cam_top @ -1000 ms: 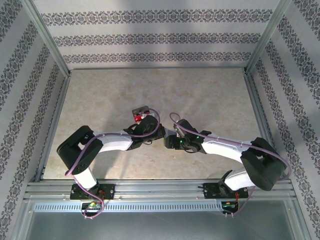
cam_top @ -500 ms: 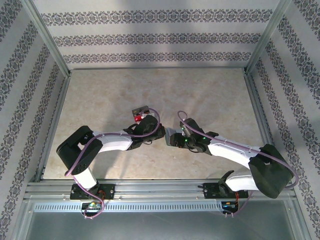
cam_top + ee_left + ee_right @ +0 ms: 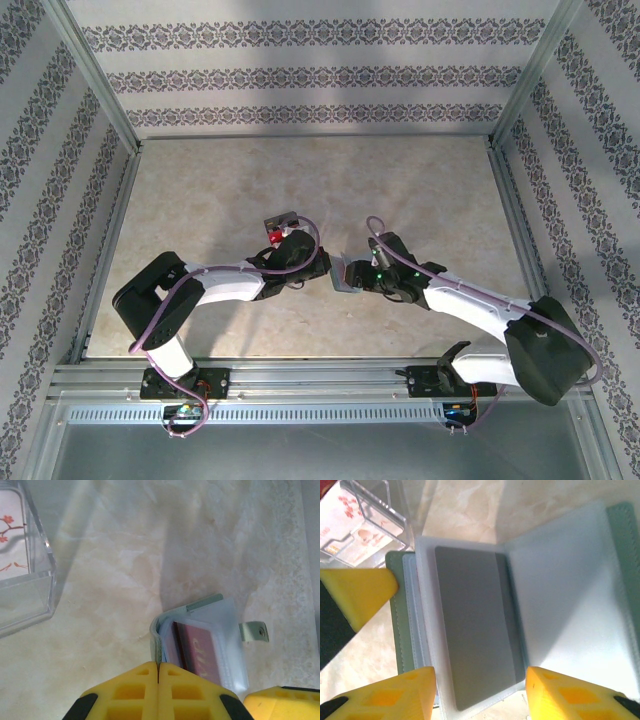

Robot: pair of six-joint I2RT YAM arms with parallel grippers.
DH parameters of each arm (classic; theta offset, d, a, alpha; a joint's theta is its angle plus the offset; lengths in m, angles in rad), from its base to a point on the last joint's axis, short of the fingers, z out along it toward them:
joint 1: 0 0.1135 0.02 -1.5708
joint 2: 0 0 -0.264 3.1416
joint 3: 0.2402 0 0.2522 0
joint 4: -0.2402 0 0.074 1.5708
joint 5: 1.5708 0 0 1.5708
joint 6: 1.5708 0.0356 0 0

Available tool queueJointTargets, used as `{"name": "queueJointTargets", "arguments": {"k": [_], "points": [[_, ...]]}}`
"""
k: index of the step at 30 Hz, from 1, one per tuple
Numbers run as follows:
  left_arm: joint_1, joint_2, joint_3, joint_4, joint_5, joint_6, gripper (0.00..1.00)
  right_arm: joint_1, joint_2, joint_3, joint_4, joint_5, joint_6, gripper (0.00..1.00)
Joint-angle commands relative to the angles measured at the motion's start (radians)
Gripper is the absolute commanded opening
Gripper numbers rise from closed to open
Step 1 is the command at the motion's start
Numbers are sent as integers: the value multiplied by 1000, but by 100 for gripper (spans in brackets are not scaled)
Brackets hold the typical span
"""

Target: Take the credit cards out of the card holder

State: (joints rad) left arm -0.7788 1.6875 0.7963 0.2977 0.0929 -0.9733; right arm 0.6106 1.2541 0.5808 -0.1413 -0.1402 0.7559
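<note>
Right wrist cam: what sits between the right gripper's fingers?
A grey card, sleeved in the holder, lies between the right gripper's fingers, in the right wrist view.

Both arms bend inward, wrists meeting at centre of the top view. Left gripper [image 3: 158,672] jaws pressed together, pinching card holder [image 3: 225,617] edge. Right gripper [image 3: 480,685] jaws apart.

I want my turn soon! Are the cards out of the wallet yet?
Not yet. Done: the wallet is open. In hand: the left jaws pinch its edge, the right jaws stand open either side of the grey card. Left: that card and the red card both sit in their sleeves.
</note>
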Motion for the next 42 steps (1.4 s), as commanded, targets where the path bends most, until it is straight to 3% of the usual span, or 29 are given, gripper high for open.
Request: {"name": "queueJointTargets", "arguments": {"k": [1, 12, 23, 31, 42], "points": [[-8, -24, 6, -15, 3, 11, 0, -18, -20, -16, -16, -11, -9, 51], [-8, -8, 12, -9, 20, 11, 0, -30, 26, -16, 26, -68, -23, 52], [-8, -15, 8, -14, 14, 10, 0, -44, 23, -25, 55, -82, -23, 36], [-8, -12, 12, -14, 17, 10, 0, -63, -2, -40, 58, -87, -22, 37], [-8, -3, 19, -17, 24, 10, 0, -68, 43, -29, 77, -116, -33, 47]]}}
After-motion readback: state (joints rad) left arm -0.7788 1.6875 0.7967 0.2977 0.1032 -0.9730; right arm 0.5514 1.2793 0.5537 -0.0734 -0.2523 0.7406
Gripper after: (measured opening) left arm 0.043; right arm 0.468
